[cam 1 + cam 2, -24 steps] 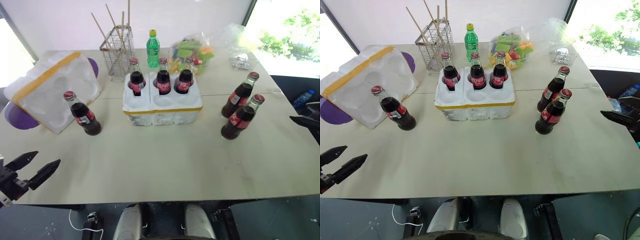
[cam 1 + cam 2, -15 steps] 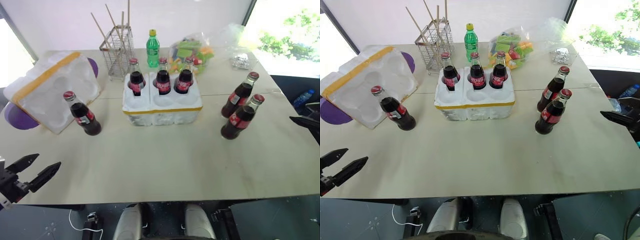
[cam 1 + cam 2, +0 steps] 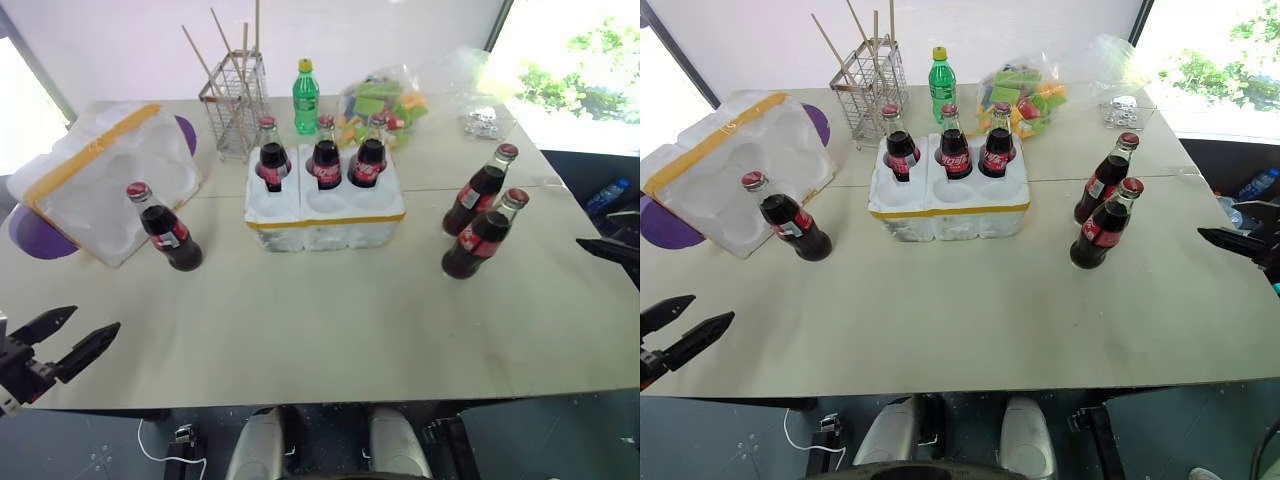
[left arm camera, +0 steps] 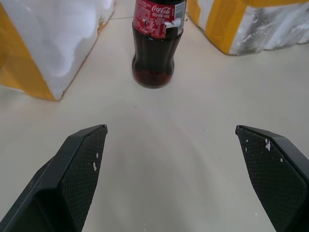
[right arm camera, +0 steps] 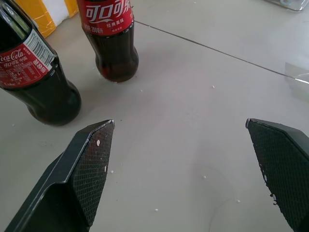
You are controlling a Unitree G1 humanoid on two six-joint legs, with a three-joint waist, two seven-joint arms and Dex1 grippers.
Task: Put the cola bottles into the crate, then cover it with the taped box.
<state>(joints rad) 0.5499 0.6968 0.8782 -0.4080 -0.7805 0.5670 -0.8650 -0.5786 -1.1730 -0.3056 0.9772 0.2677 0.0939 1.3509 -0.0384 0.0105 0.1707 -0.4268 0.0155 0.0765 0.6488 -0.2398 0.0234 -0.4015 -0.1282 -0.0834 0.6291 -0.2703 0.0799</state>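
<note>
Upright, caps up, three loose cola bottles; left pincer and right pincer spread, empty.

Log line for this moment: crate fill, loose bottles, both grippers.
crate: back three wells filled | cola bottles loose: one left, two right | left gripper: open, empty | right gripper: open, empty

Glossy glass cola bottles, rough white foam crate, matt table, wire rack
</note>
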